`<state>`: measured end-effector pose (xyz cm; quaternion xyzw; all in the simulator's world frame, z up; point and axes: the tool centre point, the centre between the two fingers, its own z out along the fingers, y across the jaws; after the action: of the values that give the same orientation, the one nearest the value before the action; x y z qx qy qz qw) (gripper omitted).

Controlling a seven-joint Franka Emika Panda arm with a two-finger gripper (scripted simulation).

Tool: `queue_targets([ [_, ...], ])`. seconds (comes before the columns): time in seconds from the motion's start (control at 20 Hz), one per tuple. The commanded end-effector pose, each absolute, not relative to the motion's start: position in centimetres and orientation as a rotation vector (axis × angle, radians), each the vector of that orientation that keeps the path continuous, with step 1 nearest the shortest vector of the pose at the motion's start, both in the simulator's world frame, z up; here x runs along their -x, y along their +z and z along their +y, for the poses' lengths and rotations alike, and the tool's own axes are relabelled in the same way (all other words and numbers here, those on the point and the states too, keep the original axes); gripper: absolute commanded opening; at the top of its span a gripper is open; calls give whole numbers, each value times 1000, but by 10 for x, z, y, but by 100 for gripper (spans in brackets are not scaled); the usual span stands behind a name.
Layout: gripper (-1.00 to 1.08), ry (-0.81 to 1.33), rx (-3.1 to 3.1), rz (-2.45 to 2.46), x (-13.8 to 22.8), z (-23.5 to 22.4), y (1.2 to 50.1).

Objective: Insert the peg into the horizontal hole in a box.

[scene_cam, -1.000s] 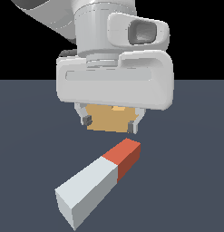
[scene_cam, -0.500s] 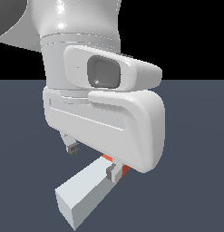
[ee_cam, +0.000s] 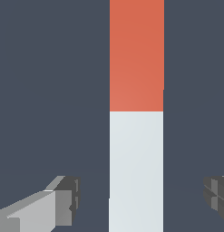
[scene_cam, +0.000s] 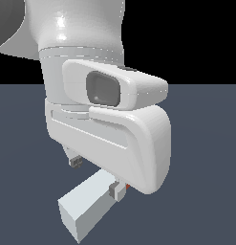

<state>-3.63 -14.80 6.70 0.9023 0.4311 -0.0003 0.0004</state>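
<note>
The peg (ee_cam: 136, 136) lies flat on the dark floor, pale grey-white with a red end. My gripper (ee_cam: 140, 199) is open, and its fingers (ee_cam: 63, 201) stand on either side of the white part with a gap on each side. In the exterior view the hand covers most of the scene. Only the peg's white end (scene_cam: 86, 206) pokes out below it, with a sliver of red by one fingertip (scene_cam: 118, 189). There my gripper (scene_cam: 97, 175) sits low over the peg. The box and its hole are hidden in both views.
Plain dark floor (scene_cam: 205, 143) surrounds the peg. The arm's white body (scene_cam: 110, 139) blocks the middle of the exterior view.
The hand has turned and come down over the peg. It now hides the box and nearly all of the red end, and its fingers straddle the bar.
</note>
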Motion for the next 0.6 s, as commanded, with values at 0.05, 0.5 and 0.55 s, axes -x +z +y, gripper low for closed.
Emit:
queue_targets([
  [0.05,100,-2,-2835,1353,37,-148,55],
  [0.5,100,-1,-2836,1352,37,-147,22],
  [0.55,100,-1,-2836,1352,37,-147,21],
])
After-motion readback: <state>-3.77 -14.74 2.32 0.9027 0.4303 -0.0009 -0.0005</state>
